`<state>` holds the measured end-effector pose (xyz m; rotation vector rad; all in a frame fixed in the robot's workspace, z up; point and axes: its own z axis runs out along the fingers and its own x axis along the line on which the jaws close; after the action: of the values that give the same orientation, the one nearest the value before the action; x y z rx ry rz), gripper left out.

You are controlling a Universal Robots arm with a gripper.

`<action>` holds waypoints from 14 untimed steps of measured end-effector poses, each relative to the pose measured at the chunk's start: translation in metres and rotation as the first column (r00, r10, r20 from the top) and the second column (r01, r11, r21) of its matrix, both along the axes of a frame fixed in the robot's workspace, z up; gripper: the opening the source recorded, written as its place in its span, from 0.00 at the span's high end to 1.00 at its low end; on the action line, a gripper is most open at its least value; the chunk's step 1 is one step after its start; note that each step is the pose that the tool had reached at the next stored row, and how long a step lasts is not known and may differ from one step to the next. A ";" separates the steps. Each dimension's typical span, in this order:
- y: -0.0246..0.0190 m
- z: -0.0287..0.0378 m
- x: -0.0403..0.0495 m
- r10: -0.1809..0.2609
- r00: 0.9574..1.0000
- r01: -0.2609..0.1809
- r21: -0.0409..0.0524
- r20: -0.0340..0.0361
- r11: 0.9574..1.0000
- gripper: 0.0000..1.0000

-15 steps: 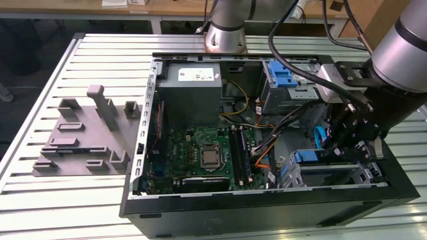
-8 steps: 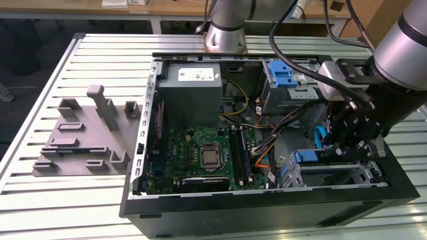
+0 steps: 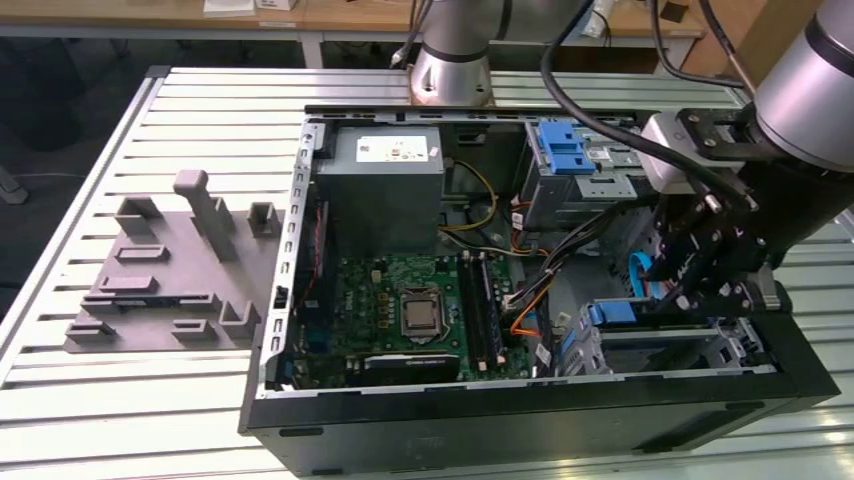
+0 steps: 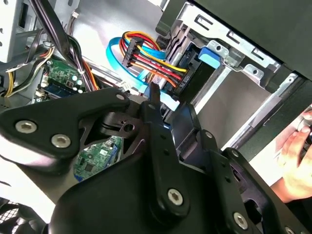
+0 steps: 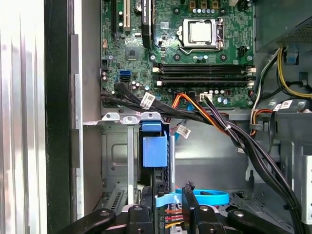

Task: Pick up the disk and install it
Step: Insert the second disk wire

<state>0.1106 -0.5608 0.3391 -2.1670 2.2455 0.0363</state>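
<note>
The slatted metal table (image 3: 134, 400) carries an open black computer case (image 3: 534, 400), and the robot arm (image 3: 814, 80) reaches down into it. The gripper (image 3: 683, 288) sits low inside the case. Well away from the gripper, outside the case on the table, lies a grey moulded fixture (image 3: 160, 290). Across the case from the gripper stands the grey power supply box (image 3: 387, 190). The green motherboard (image 5: 195, 48) spreads out farther ahead of the gripper, beyond the drive cage (image 5: 117, 156).

The disk (image 5: 155, 151) stands on edge in that cage, directly in front of the gripper (image 5: 168, 214), with its blue carrier frame facing outward. In the second wrist view its dark cabled end (image 4: 192, 78) lies just past the fingertips, beside a small blue latch (image 4: 213, 56).

The gripper (image 4: 168, 105) has its jaws part-way apart, straddling the cables at the near end of the disk, and nothing is seen clamped between them. A flat blue cable (image 5: 209, 197) loops off to one side of the gripper. A bundle of red, orange and yellow wires (image 4: 146, 53) plugs into the disk just ahead of the gripper. A person's hand (image 4: 297, 156) rests outside the case, off to the gripper's side
</note>
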 end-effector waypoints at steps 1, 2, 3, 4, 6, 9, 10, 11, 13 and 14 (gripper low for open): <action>0.0000 0.0014 0.0000 0.000 1.000 0.000 0.000 0.000 1.000 0.62; 0.0000 0.0029 0.0000 0.000 1.000 0.000 0.001 0.000 1.000 0.62; 0.0000 0.0045 0.0000 0.000 1.000 0.000 0.001 0.000 1.000 0.62; 0.0000 0.0062 0.0000 0.000 1.000 0.000 0.001 0.000 1.000 0.62; 0.0000 0.0101 0.0000 0.000 1.000 0.000 0.002 0.000 1.000 0.62; 0.0000 0.0130 0.0000 0.000 1.000 0.000 0.002 0.000 1.000 0.69; 0.0000 0.0130 0.0000 0.000 1.000 0.000 0.002 0.000 1.000 0.69; 0.0000 0.0130 0.0000 0.000 1.000 0.000 0.002 0.000 1.000 0.76; 0.0000 0.0133 0.0000 0.000 1.000 0.000 0.002 0.000 1.000 0.82; 0.0000 0.0134 0.0000 0.000 1.000 0.000 0.002 0.000 1.000 0.87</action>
<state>0.1106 -0.5608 0.3525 -2.1662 2.2446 0.0383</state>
